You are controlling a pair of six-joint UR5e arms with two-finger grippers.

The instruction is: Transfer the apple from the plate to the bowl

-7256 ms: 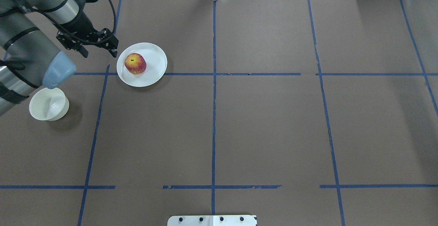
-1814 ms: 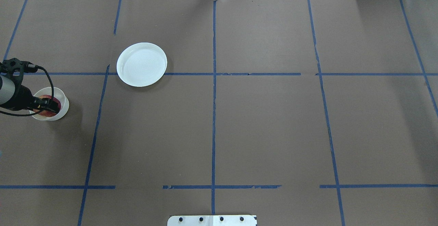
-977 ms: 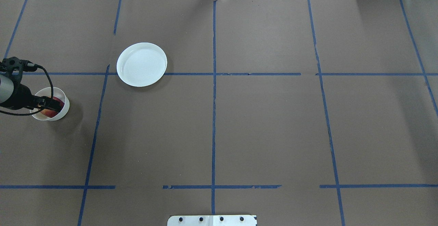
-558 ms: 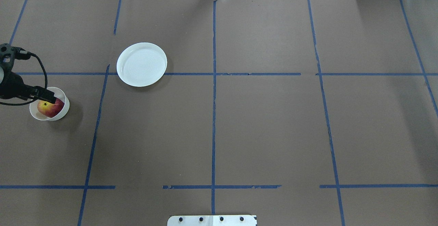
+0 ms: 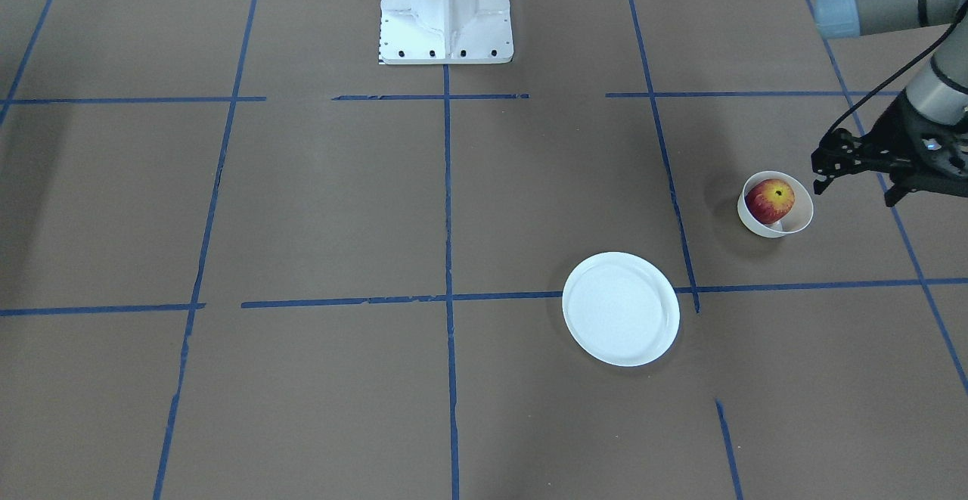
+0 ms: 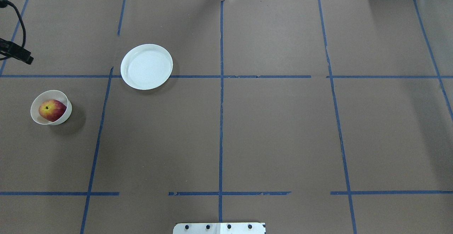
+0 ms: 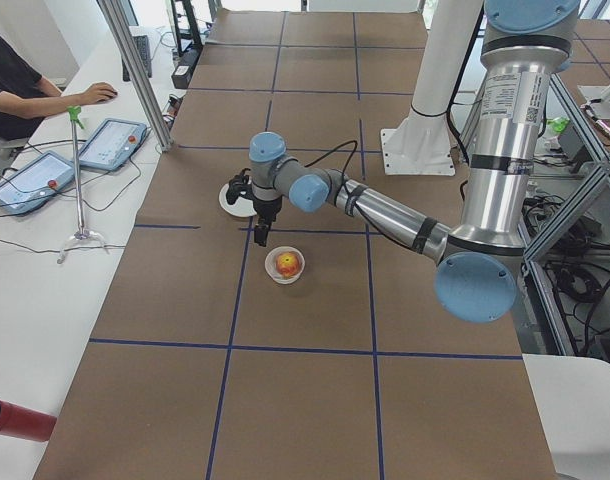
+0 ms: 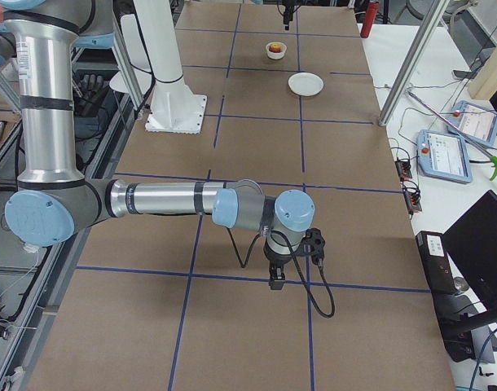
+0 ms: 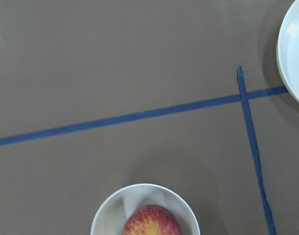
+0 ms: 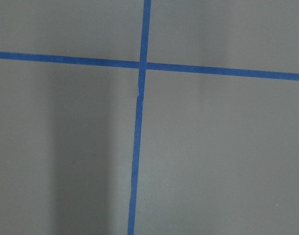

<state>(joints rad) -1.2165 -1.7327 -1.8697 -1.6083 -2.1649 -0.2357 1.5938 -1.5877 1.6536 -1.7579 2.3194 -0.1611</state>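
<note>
Overhead exterior view, from its left side: my left pincer [image 5: 854,194] is now lifted and drawn back from the bowl [image 6: 37,97], while a moment ago it was low over it. Its fingers stand wide apart and hold nothing. The apple [image 6: 52,110] lies free inside the bowl, stem dimple upward. Further right, the plate [image 6: 146,66] is bare. I judge the transfer is done. My right pincer [image 8: 277,281] is open.

Robotics lab, blue-taped table [image 6: 283,127], teach pendants [image 7: 109,141], seated operator [image 7: 13,88]
</note>
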